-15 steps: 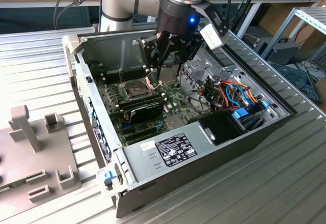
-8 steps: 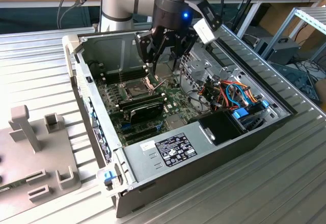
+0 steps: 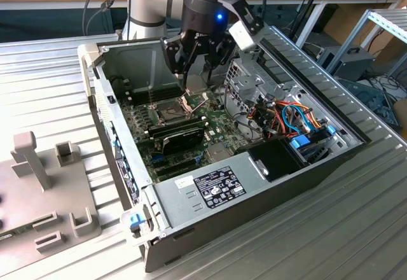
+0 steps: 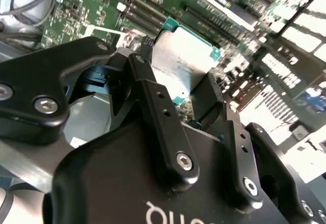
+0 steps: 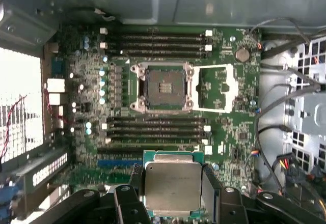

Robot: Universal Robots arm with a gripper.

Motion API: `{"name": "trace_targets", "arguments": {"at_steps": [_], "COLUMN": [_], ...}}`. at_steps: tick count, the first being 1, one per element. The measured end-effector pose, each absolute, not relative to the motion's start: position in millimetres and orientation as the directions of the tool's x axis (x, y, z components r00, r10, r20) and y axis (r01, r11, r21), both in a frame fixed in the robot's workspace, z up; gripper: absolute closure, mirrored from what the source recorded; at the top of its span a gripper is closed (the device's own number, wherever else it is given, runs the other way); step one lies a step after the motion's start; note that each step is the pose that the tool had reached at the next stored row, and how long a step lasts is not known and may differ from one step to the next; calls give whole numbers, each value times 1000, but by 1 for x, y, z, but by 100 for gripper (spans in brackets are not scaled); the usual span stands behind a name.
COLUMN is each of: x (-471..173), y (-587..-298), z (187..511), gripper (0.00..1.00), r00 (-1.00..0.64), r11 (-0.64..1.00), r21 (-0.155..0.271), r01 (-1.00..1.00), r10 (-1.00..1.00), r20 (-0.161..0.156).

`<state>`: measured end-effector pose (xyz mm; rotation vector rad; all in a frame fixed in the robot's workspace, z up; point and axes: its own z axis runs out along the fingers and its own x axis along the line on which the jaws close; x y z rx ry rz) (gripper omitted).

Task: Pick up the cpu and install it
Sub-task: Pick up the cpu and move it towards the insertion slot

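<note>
The cpu (image 5: 172, 184) (image 4: 184, 56), a flat square chip with a dull silvery top and a green edge, sits between my black fingers (image 5: 210, 182) in both wrist views. My gripper (image 5: 172, 177) (image 3: 200, 70) is shut on it, one finger on each of two opposite sides. I hold it above the green motherboard (image 5: 229, 132), clear of the board. The dark square socket (image 5: 163, 86) (image 3: 166, 109) lies uncovered, its shiny metal frame (image 5: 214, 89) swung open beside it. In the exterior view the gripper hangs inside the open computer case (image 3: 254, 197), over the back part of the board.
Rows of dark memory slots (image 5: 155, 43) run along both sides of the socket. A black card (image 3: 181, 139) and the grey power supply (image 3: 216, 188) lie toward the case front. Coloured cables (image 3: 286, 118) fill the exterior view's right. A grey fixture (image 3: 38, 184) stands on the table at the left.
</note>
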<state>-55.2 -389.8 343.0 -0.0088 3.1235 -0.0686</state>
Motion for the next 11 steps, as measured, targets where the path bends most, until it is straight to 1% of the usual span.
{"name": "trace_targets", "arguments": {"at_steps": [4, 11], "x": [-55, -55], "y": [-378, -369], "z": [335, 319], "gripper": [45, 45], "r00": [-1000, -1000], "r11": [999, 999], "r21": [-44, -44], "r01": [-5, -5], "r10": [-6, -6], "r20": [-17, -17]}}
